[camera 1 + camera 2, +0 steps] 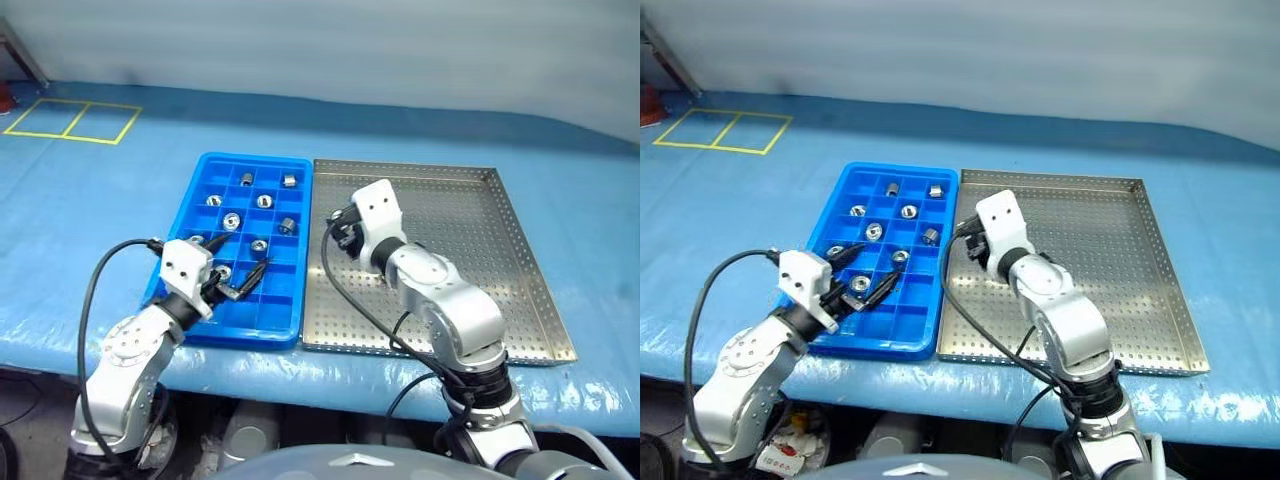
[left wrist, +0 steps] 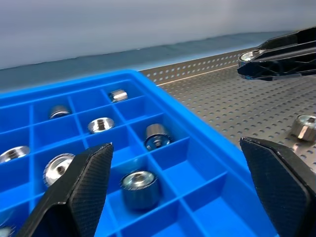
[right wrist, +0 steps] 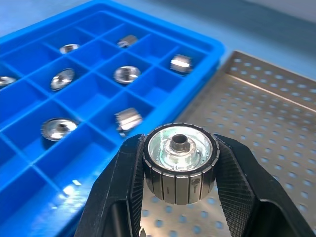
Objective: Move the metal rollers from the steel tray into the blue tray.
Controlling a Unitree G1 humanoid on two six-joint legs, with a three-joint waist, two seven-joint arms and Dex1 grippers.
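Note:
The blue tray [image 1: 240, 157] lies left of the steel tray [image 1: 470, 230], their long sides touching. Several metal rollers [image 1: 231, 220] sit in the blue tray's compartments. My right gripper [image 1: 338, 232] hovers over the steel tray's left edge, beside the blue tray, and is shut on one roller [image 3: 180, 160], whose dark centre hole faces the wrist camera. My left gripper [image 1: 250, 250] is open above the near half of the blue tray with nothing between its fingers [image 2: 74, 192]. Another roller [image 2: 304, 126] rests on the steel tray's perforated floor.
Both trays sit on a table with a blue cover. Yellow tape squares [image 1: 75, 120] mark the cover at the far left. The table's front edge runs just below the trays. Black cables loop from both wrists.

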